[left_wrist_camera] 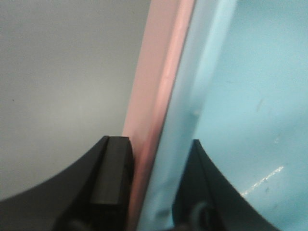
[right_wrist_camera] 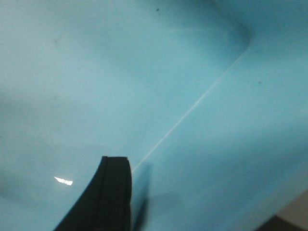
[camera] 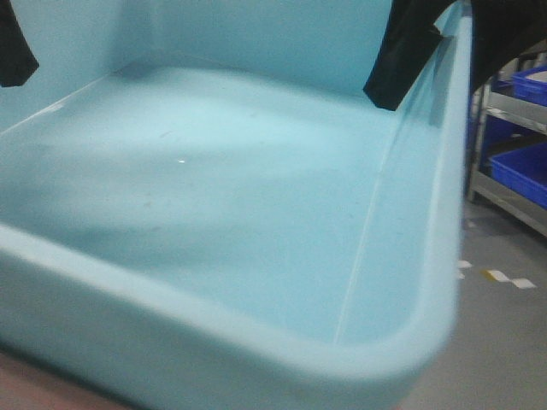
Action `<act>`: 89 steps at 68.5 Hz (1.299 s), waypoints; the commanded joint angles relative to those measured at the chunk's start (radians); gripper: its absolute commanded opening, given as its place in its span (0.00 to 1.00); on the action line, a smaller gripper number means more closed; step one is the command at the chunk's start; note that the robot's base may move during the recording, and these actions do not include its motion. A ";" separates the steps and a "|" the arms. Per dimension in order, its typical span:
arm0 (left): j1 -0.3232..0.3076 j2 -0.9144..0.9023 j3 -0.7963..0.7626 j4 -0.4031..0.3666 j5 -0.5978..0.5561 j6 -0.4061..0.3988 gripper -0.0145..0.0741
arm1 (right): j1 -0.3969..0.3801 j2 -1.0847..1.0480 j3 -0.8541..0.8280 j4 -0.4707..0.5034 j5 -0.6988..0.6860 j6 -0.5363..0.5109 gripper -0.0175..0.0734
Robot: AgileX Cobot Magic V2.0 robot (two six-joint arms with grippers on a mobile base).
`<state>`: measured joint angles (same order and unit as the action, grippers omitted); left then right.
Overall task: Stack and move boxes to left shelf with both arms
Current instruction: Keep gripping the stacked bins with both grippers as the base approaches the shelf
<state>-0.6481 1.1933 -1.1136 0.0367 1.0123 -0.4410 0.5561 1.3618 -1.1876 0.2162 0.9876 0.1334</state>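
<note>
Left pincer clamps the walls of the blue bin and the pink bin around it, likely carrying both together; right pincer straddles the opposite wall, grip unclear.

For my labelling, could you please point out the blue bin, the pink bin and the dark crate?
blue bin (camera: 214, 196), front view, on its floor.
pink bin (left_wrist_camera: 151, 96), left wrist view, on its outer wall.
dark crate (camera: 521, 175), front view, on its front wall.
</note>
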 commanded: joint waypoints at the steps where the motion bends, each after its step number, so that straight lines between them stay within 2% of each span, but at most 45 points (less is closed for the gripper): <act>1: -0.030 -0.038 -0.043 -0.172 -0.097 0.074 0.16 | 0.003 -0.035 -0.040 0.026 -0.148 -0.078 0.26; 89: -0.030 -0.038 -0.043 -0.172 -0.097 0.074 0.16 | 0.003 -0.035 -0.040 0.026 -0.148 -0.078 0.26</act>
<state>-0.6481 1.1933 -1.1136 0.0351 1.0123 -0.4410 0.5561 1.3618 -1.1876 0.2162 0.9876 0.1334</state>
